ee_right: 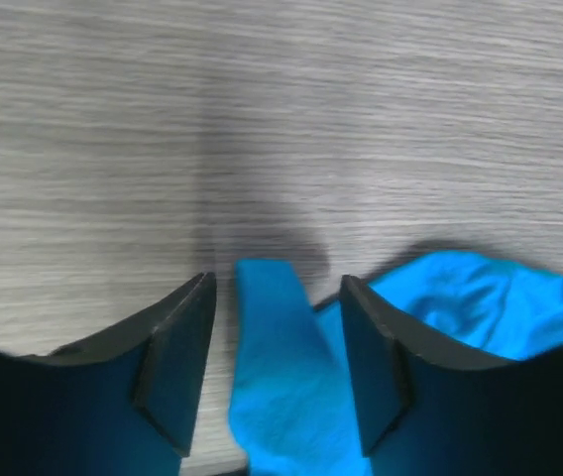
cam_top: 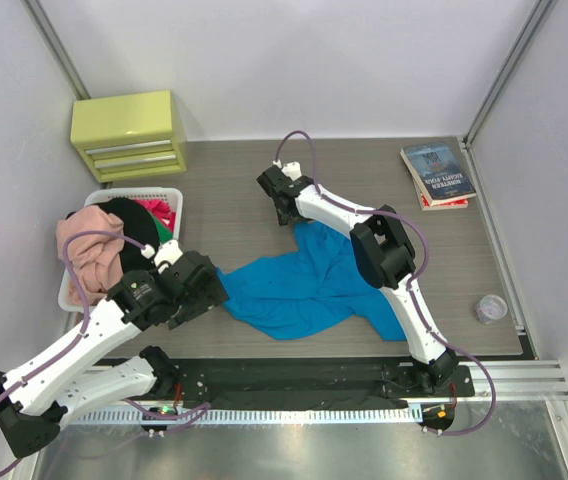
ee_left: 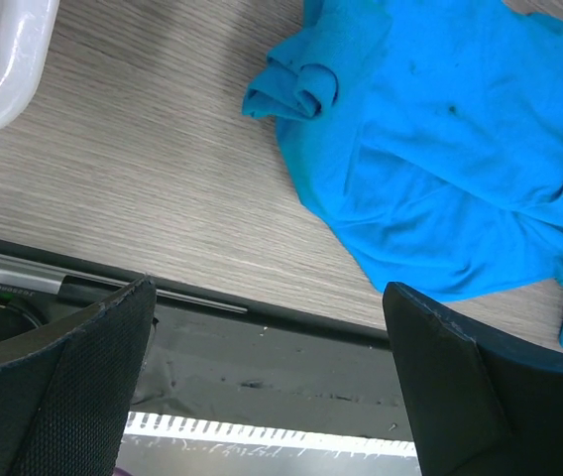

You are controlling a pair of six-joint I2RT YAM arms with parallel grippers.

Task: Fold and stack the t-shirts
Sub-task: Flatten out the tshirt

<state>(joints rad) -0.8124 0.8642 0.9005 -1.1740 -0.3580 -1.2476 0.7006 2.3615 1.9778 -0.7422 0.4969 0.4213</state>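
Note:
A turquoise-blue t-shirt (cam_top: 304, 285) lies crumpled on the wooden table. More t-shirts are heaped in a white basket (cam_top: 154, 193) at the left: a pink one (cam_top: 89, 245), a black one (cam_top: 129, 220), and bits of red and green. My right gripper (cam_top: 289, 215) is at the blue shirt's far end. In the right wrist view its jaws stand apart (ee_right: 277, 288) around a raised strip of the blue cloth (ee_right: 272, 367), with a gap on the left side. My left gripper (cam_top: 204, 292) hovers wide open (ee_left: 270, 297) near the table's front edge, beside the shirt's left corner (ee_left: 291, 94), holding nothing.
A yellow-green drawer cabinet (cam_top: 129, 135) stands at the back left. Dark-blue-covered books (cam_top: 439, 175) lie at the back right. A small round object (cam_top: 489, 308) sits near the right edge. The basket's rim (ee_left: 4, 59) shows at the upper left of the left wrist view.

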